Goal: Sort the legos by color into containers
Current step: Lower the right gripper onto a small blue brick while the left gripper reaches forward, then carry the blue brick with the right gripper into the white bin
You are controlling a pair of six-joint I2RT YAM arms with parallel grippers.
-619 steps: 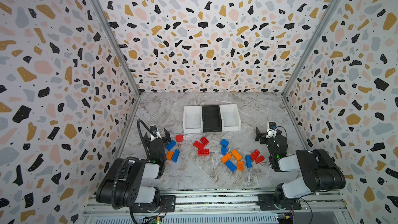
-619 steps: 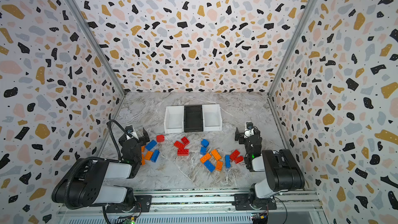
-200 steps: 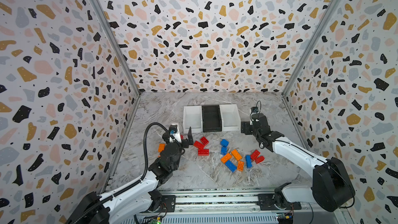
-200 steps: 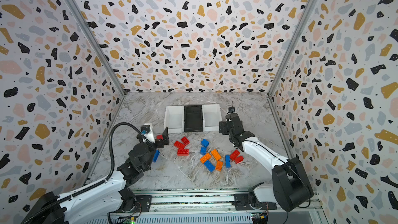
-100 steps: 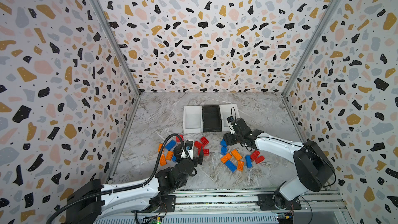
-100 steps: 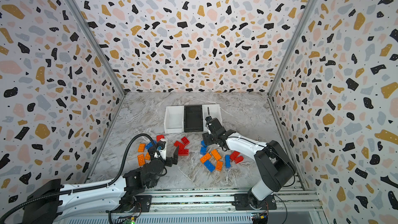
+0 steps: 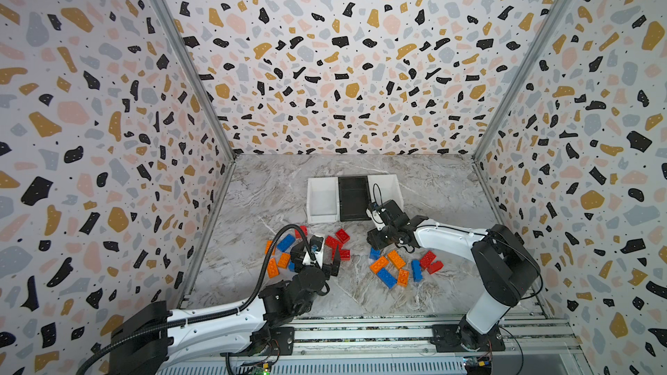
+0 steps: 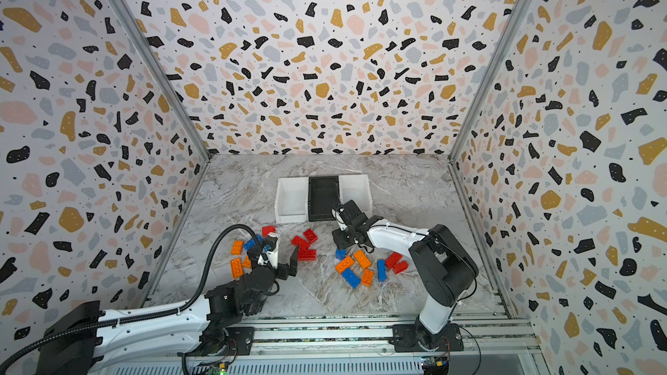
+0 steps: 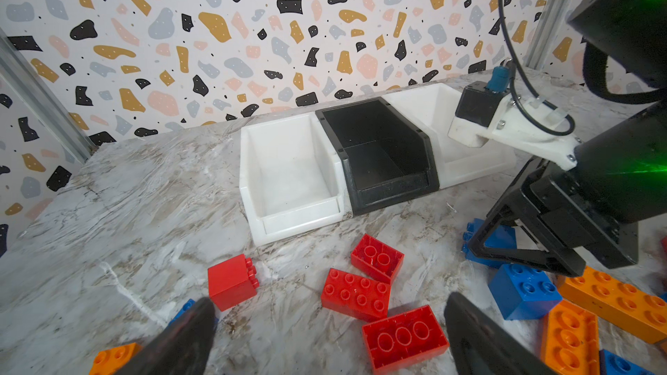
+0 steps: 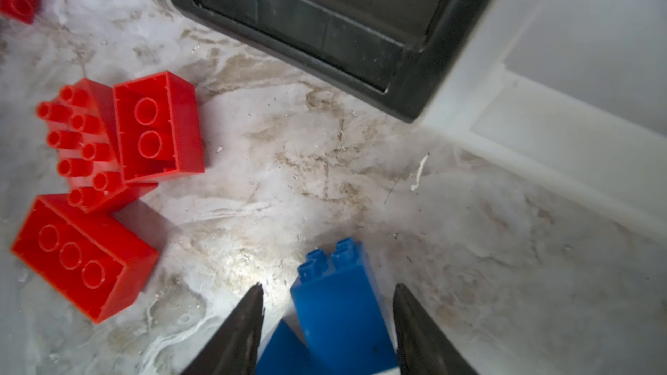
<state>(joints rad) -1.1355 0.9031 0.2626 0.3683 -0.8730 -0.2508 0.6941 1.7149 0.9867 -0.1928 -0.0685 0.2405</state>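
Marble table (image 7: 433,189). Far centre, row of 3: left white bin (image 7: 321,200), black bin (image 7: 353,196), right white bin (image 7: 388,183). Left gripper (image 9: 328,301) wide open, empty, at red bricks (image 9: 355,294). Right gripper (image 10: 328,288) part-open, straddling blue brick (image 10: 343,315), unclamped. Legos (image 7: 395,259) loose, nearer than bins.

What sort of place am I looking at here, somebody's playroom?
Most likely a robot test booth, not a playroom: a left arm and a right arm stand on a metal rail, speckled panel walls box in a marbled tabletop, and toy bricks lie before three small bins.
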